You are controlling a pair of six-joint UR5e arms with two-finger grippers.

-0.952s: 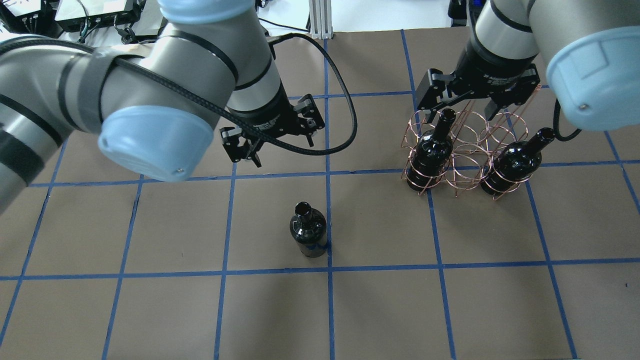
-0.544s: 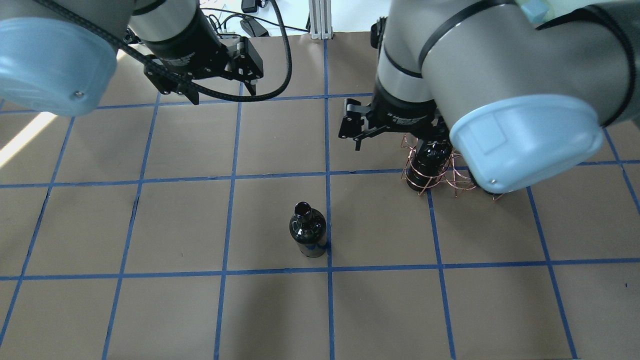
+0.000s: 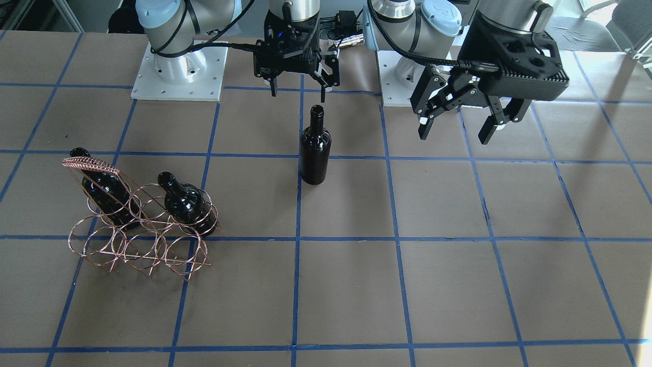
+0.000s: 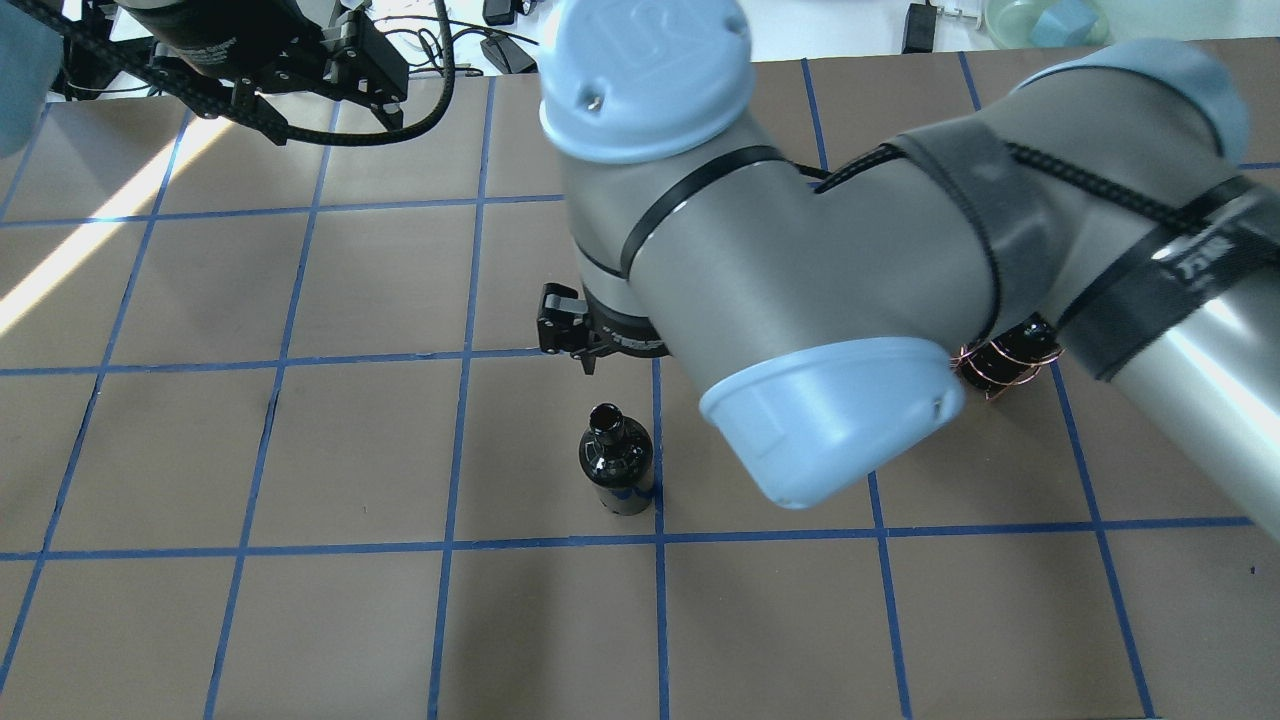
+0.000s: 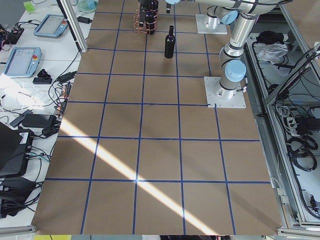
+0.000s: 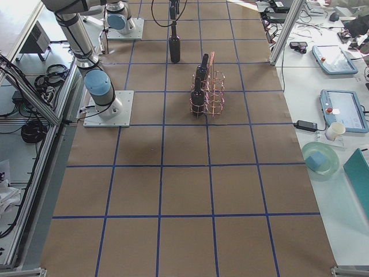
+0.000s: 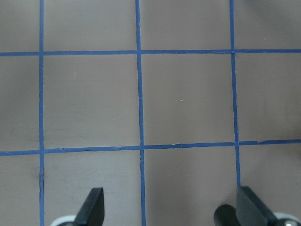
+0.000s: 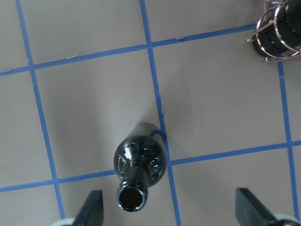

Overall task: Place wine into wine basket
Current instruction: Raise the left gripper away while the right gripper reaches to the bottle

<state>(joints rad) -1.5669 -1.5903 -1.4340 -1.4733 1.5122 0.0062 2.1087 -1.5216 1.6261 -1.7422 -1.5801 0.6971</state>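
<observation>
A nearly black wine bottle (image 3: 314, 153) stands upright alone on the brown mat; it also shows in the overhead view (image 4: 617, 465) and the right wrist view (image 8: 140, 162). My right gripper (image 3: 298, 94) is open and empty, above the bottle's mouth and a little toward the robot's base. In the right wrist view (image 8: 171, 207) the mouth lies between the fingers, close to the left one. The copper wire wine basket (image 3: 137, 229) holds two more bottles (image 3: 104, 191), (image 3: 186, 204). My left gripper (image 3: 453, 135) is open and empty over bare mat, well away from the bottle.
The mat carries a blue tape grid. The right arm's elbow and forearm (image 4: 800, 280) hide most of the basket in the overhead view. The arm base plates (image 3: 178, 66) stand at the table's robot side. Benches with tablets and cables line the table side opposite the robot.
My right gripper has left the basket and swung across to over the standing bottle. My left gripper has drawn back toward the overhead view's upper left. The bottle has not moved.
</observation>
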